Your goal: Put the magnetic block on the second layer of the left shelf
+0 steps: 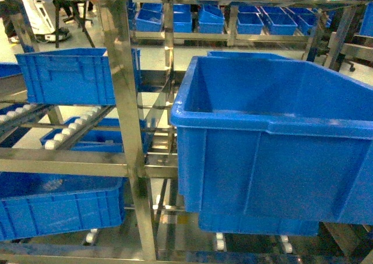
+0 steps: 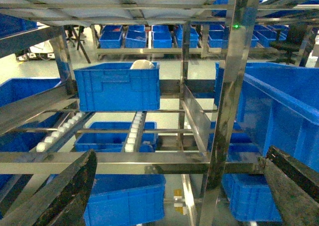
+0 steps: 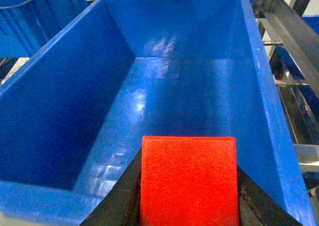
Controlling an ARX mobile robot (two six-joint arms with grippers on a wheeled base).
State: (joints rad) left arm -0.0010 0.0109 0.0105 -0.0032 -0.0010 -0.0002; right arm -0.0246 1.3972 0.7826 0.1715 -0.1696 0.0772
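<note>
Pinched between the two dark fingers [image 3: 119, 196] of my right pincer [image 3: 187, 206] is the magnetic block [image 3: 188, 181], a bright red piece with one flat, slightly grainy face turned up, straight edges and sharp corners (only that face shows, so I cannot tell its depth). It hangs above the near end of a large blue bin [image 3: 45, 86], inside the line of the near rim and clear of the floor. That bin has smooth glossy walls, and the part of its floor I can see holds nothing.

My left pincer [image 2: 179, 186] holds nothing; its dark fingers sit wide apart at the bottom corners of its wrist view, facing the steel shelf frame [image 2: 227, 101].

On the left rack a blue crate [image 2: 117, 86] rests on a roller track [image 2: 132, 133], with something white [image 2: 142, 64] showing over its rim. A lower blue crate [image 1: 58, 208] sits beneath, its contents unclear. More blue bins [image 2: 149, 36] line a far shelf.
</note>
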